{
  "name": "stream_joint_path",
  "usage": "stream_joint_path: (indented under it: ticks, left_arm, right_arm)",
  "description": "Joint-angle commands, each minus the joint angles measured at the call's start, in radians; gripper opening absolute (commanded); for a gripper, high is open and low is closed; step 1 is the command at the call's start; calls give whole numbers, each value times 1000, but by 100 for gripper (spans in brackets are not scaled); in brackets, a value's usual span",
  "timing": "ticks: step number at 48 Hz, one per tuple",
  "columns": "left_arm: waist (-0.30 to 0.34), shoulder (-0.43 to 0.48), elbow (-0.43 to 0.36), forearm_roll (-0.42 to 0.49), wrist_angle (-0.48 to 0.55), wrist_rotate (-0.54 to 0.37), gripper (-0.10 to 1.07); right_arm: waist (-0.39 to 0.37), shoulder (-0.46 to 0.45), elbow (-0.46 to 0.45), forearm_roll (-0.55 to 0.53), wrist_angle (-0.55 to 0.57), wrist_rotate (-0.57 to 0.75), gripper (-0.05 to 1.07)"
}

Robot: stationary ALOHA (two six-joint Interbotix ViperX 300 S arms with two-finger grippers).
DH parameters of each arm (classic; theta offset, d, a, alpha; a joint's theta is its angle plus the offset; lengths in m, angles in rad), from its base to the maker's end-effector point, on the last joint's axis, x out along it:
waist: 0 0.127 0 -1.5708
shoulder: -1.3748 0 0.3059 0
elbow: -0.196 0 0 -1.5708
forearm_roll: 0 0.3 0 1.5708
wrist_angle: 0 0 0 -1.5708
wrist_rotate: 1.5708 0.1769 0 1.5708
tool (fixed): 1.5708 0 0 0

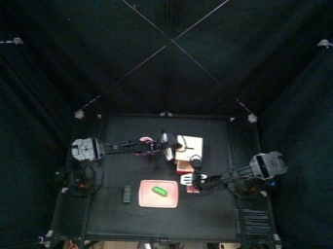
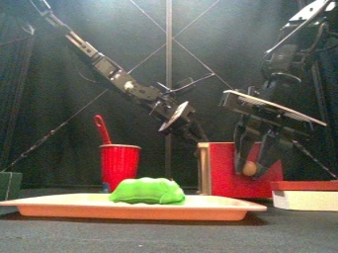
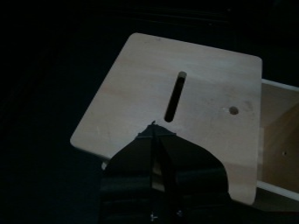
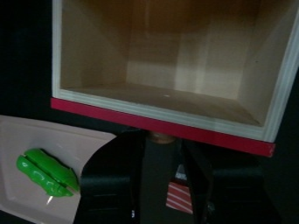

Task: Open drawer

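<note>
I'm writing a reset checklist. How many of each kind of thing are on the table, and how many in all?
Drawer unit: 1
Pink tray: 1
Green item on the tray: 1
Red cup: 1
Red stick in the cup: 1
Red-and-white flat thing: 1
Dark block: 1
Total: 7

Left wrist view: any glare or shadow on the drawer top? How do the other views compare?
Left wrist view: drawer top evenly lit, no glare, surroundings black. Right wrist view: drawer interior lit, pink tray clear. Front view: green item bright, backdrop dim.
</note>
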Motion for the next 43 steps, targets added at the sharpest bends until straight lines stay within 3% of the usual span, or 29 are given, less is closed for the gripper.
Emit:
stream_joint_path:
  ticks: [1,43]
  left_arm:
    - [3,-5,-12,-2,3,-2,43]
    - [5,-3,-12,-2,3,-2,43]
  right_arm:
    - [23,-11,-17,18,-9,-3,55]
    - [61,-11,-38,66,-9,-5,55]
